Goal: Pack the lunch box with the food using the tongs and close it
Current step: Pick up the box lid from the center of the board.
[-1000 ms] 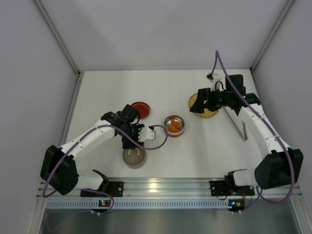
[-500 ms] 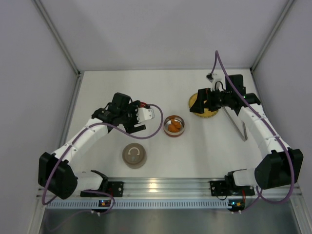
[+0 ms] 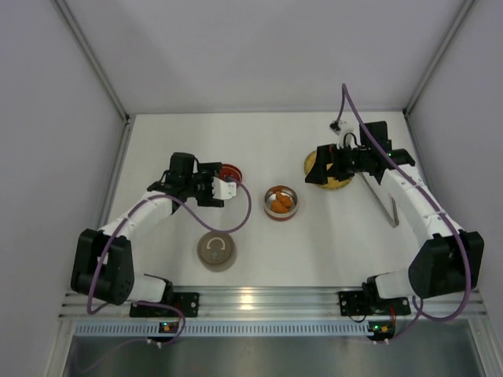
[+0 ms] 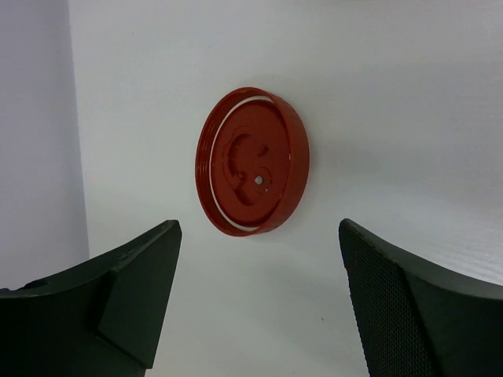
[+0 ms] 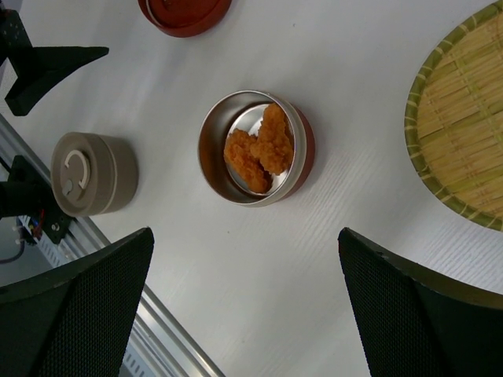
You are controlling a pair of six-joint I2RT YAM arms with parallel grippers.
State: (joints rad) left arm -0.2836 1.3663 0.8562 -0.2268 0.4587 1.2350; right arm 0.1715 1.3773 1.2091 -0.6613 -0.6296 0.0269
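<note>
The left arm has swung away from the beige tin [image 3: 216, 251], where it stood a second ago, and now its left gripper [image 3: 214, 184] hovers further back over the table [image 3: 314, 243], near the red lid [image 3: 231, 173]. From the left wrist the left gripper [image 4: 258, 229] is spread wide with nothing in it, and the red lid [image 4: 253, 161] lies flat on the white surface just ahead of the two dark fingertips, touching neither. The beige tin is left on its own near the front rail, lid on, well apart from either arm. Over on the other side the right arm has barely shifted: the right gripper [image 3: 326, 168] hangs above the woven plate [image 3: 336, 184], also gaping wide and empty. Its wrist view looks down between the fingers of the right gripper [image 5: 245, 236] at the open tin [image 5: 211, 149] with the orange chunks [image 5: 255, 149] piled inside, the beige tin [image 5: 93, 174] to one side, the red lid [image 5: 185, 9] at the edge and the plate [image 5: 464, 118] bare on the other side. In the top view that open tin [image 3: 292, 206] stands mid-table between the arms, orange chunks [image 3: 278, 203] showing. The tongs [image 3: 383, 203] lie untouched on the table beside the plate, partly under the right arm.
</note>
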